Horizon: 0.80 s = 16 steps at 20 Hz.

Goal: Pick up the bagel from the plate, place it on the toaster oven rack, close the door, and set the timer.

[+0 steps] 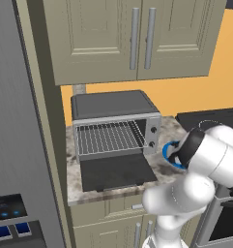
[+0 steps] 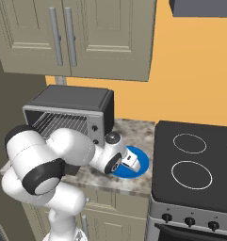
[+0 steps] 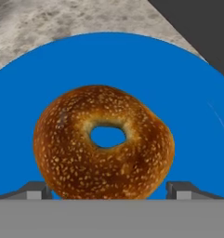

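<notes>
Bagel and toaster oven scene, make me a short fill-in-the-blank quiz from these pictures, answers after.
1. The bagel lies on a plate coloured ____.
2. The toaster oven door is ____.
3. In the hand view the jaws stand one on each side of the ____.
4. The plate sits between the toaster oven and the ____.

Answers: blue; open; bagel; stove

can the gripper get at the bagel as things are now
Probably yes. In the hand view the gripper sits right over the bagel on the plate, fingertips spread to either side of it, and nothing lies between.
</notes>
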Available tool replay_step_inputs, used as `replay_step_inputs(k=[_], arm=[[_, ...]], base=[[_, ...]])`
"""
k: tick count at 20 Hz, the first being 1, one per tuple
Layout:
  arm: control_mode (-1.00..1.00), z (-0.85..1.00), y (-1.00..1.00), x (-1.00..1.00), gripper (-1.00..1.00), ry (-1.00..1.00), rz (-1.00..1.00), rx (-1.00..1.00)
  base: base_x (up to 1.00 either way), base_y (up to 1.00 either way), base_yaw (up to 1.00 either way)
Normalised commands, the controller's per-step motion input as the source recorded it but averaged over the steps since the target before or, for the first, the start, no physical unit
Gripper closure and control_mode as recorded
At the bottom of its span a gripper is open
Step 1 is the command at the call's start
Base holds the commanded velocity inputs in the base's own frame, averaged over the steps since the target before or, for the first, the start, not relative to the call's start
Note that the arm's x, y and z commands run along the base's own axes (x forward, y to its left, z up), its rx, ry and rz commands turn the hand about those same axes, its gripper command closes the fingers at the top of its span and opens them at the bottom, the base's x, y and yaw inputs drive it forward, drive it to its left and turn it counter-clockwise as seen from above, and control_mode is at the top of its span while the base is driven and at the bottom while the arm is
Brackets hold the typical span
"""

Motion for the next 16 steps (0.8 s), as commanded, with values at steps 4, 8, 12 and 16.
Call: replay_step_inputs(k=[4, 8, 12, 16], arm=[[-1.00, -0.08, -0.01, 0.19, -1.00, -0.01, 0.00, 0.00], [-1.00, -0.04, 0.00, 0.20, -1.00, -0.01, 0.00, 0.00], [-1.00, -0.07, 0.00, 0.12, 1.00, 0.00, 0.00, 0.00], [-1.00, -0.01, 0.00, 0.04, 1.00, 0.00, 0.00, 0.00]], base=[[0.00, 0.00, 0.00], [0.00, 0.00, 0.00], [0.00, 0.00, 0.00], [0.00, 0.00, 0.00]])
